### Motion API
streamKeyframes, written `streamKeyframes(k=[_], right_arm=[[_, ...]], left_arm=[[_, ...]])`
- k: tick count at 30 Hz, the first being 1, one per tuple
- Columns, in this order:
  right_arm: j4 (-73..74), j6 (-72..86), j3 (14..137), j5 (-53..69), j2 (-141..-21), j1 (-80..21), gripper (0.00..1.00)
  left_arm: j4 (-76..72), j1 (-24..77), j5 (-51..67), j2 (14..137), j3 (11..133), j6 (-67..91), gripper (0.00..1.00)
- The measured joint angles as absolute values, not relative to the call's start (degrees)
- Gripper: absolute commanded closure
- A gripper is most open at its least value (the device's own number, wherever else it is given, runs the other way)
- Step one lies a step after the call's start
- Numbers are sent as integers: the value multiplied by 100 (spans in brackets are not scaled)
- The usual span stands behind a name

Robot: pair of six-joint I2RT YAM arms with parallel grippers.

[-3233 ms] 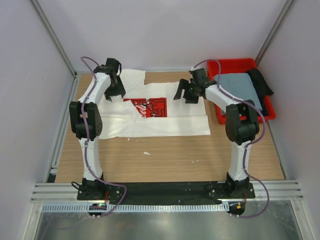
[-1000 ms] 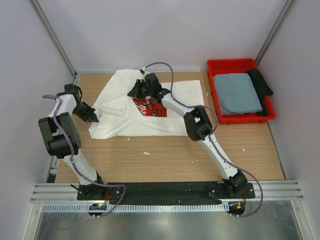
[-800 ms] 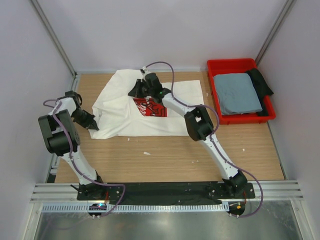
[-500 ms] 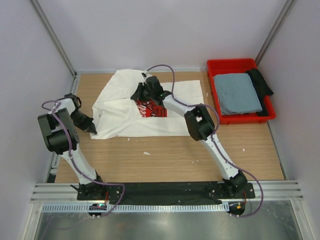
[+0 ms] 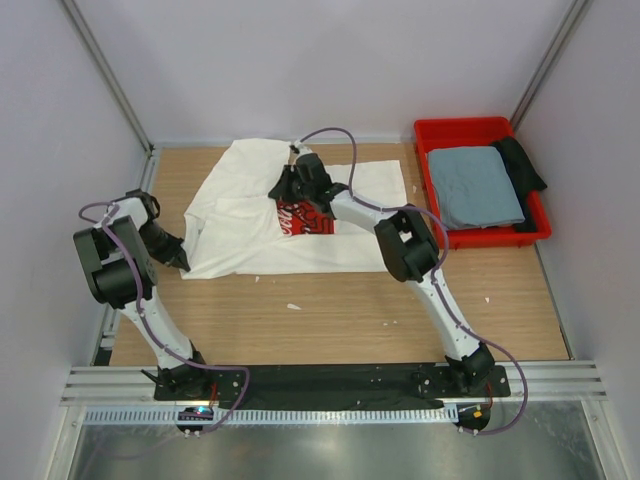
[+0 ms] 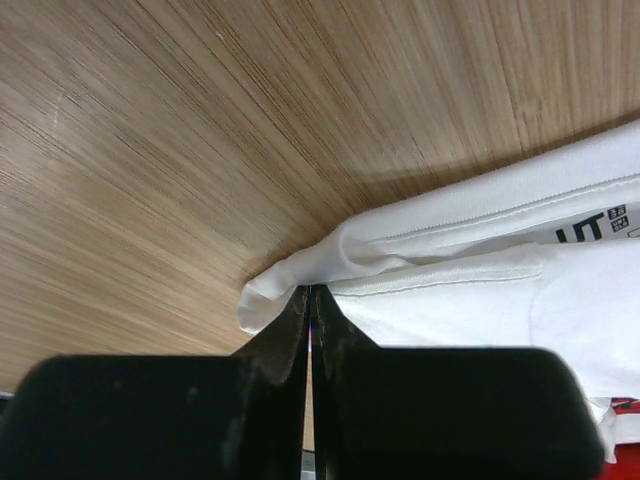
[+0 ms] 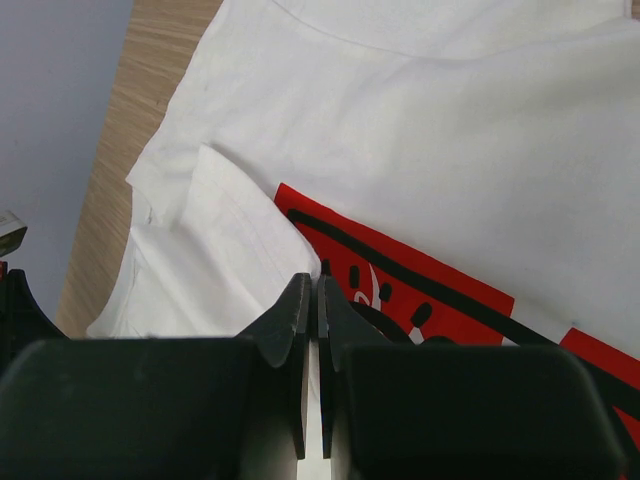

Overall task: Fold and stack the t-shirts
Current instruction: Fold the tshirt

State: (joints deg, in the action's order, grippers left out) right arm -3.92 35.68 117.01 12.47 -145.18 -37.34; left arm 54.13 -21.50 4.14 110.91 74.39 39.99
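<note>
The white t-shirt (image 5: pixel 250 245) lies spread on the wooden table, its red square print (image 5: pixel 300 222) partly covered by a folded flap. My left gripper (image 5: pixel 180 260) is low at the shirt's near-left corner, and the left wrist view shows the left gripper (image 6: pixel 311 293) shut on a bunched hem of the white t-shirt (image 6: pixel 480 300). My right gripper (image 5: pixel 283 190) rests on the shirt's middle. In the right wrist view the right gripper (image 7: pixel 318 282) pinches the flap's edge beside the red print (image 7: pixel 420 290). The grey-blue t-shirt (image 5: pixel 475 185) lies folded in the bin.
The red bin (image 5: pixel 470 125) stands at the back right with a black cloth (image 5: pixel 522 162) along its right side. Small white scraps (image 5: pixel 293 306) lie on the bare wood in front of the shirt. Frame posts and walls close in the table's left, back and right.
My left gripper has come down and closed on the shirt's near-left corner. My right gripper has moved left and closed on the flap, covering more of the red print.
</note>
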Motion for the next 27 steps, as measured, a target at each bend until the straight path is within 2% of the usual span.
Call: streamKeyframes(k=[24, 26, 27], right_arm=[[-663, 3634, 10311, 274, -13931, -3745, 97], [-687, 3686, 10197, 169, -13852, -3752, 94], [-698, 3717, 10160, 134, -13823, -3756, 87]], left_arm=[[5492, -2174, 434, 11170, 7518, 3983, 100], [5494, -2178, 436, 11170, 7518, 3983, 100], [5494, -2180, 436, 11170, 7518, 3983, 100]])
